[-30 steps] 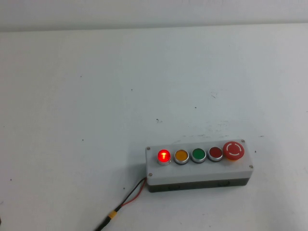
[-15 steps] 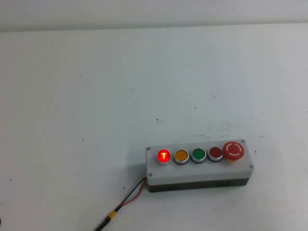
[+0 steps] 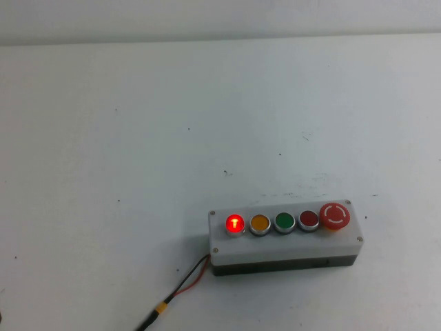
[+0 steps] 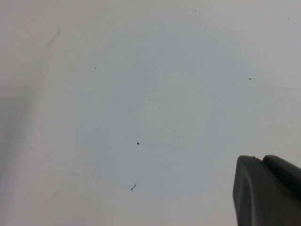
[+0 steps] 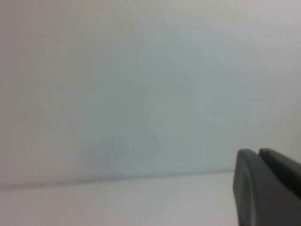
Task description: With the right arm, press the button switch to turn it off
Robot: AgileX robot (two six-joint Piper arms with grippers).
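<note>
Tabletop, plain white and matte [image 3: 138, 138], is seen filling the high view; only small dark specks are noted on it. White rectangular five-button control box with a dark base [image 3: 286, 248] is placed near the front edge, right of centre, long side parallel to that edge. Thin red and black wire pair with a yellow connector [image 3: 180, 293] is run from the box's left end toward the front edge.

Buttons are set in one row on top of the box. Largest is the big red mushroom-shaped stop button [image 3: 334, 216] at the right end. Next to it, running leftward, are the small dark red round button [image 3: 308, 220], the small green round button [image 3: 284, 222] and the small orange round button [image 3: 260, 223]. Small round bright-red button switch with a silver rim [image 3: 235, 223] is at the left end, just beside the orange one, and is lit.

Progress: nothing done so far, judged from the glow. Approach, press and light-off check are all left. Neither arm is seen in the high view.

Left gripper [image 4: 268, 190] is seen only as a dark tip over bare table in the left wrist view; open or closed cannot be told. Right gripper [image 5: 268, 186] is seen likewise against blank white surface, well clear of the box; its state cannot be told either.

Writing: white arrow marks are seen on the stop button; no readable text or brand.
</note>
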